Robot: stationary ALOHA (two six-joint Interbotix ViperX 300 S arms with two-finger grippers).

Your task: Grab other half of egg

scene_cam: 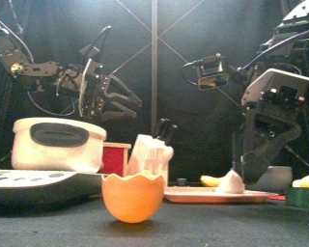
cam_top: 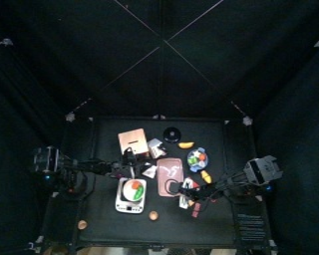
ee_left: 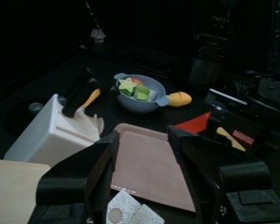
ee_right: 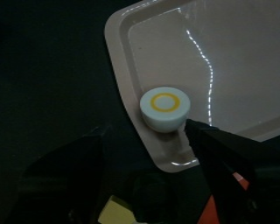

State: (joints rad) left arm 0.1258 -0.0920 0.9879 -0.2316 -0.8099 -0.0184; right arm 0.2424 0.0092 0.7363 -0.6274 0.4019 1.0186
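The egg half (ee_right: pixel 164 108), white with a yellow yolk ring on top, stands on the corner rim of the pink tray (ee_right: pixel 213 61). My right gripper (ee_right: pixel 150 133) is open around it, one jaw on each side, neither visibly touching. From the front, the same egg half (scene_cam: pixel 230 183) sits on the tray (scene_cam: pixel 209 196) below the right arm (scene_cam: pixel 266 116). An orange eggshell half (scene_cam: pixel 132 198) stands at the table's front edge. My left gripper (ee_left: pixel 145 166) is open and holds nothing, hovering to the left of the tray.
A blue bowl of toy vegetables (ee_left: pixel 136 90) lies beyond the tray, with a white appliance (scene_cam: pixel 59 143) and a toy stove to the left. A wooden box (cam_top: pixel 133 139) sits at the back. A yellow piece (scene_cam: pixel 211 180) lies behind the egg half.
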